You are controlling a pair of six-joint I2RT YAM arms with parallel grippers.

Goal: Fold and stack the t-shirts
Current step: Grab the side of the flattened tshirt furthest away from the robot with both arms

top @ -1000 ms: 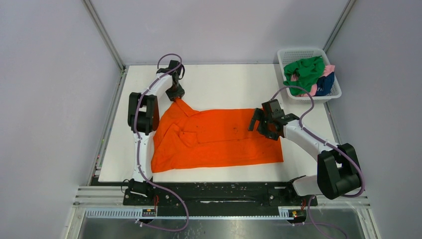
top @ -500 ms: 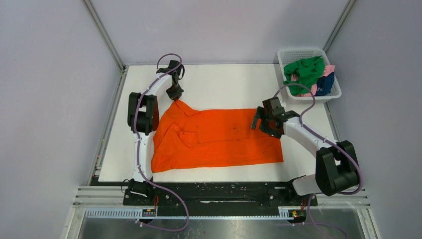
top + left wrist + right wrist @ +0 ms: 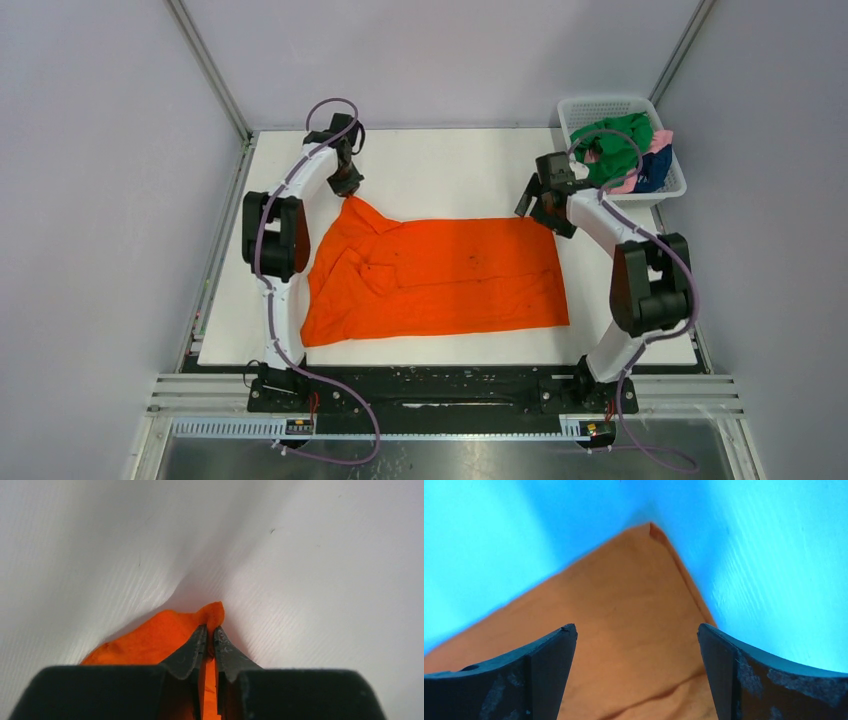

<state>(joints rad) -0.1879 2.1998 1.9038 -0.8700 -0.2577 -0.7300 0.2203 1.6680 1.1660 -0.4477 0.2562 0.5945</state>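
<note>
The bright orange t-shirt [image 3: 440, 275] lies spread across the table, mostly flat, with wrinkles on its left part. My left gripper [image 3: 347, 186] is shut on the shirt's far left corner [image 3: 212, 617], pinching the cloth between its fingertips. My right gripper [image 3: 541, 208] is open and empty, just above the shirt's far right corner [image 3: 651, 530], with cloth between its spread fingers [image 3: 549, 650]. The green t-shirt [image 3: 610, 145], pink t-shirt [image 3: 658, 140] and navy t-shirt [image 3: 653, 170] lie bunched in the basket.
The white mesh basket [image 3: 600, 105] stands at the table's far right corner. Metal frame posts rise at the far left and far right corners. The white table [image 3: 450, 170] shows beyond the shirt.
My right gripper has moved from over the shirt's right part to its far right corner. My left gripper has drawn the far left corner a little farther back.
</note>
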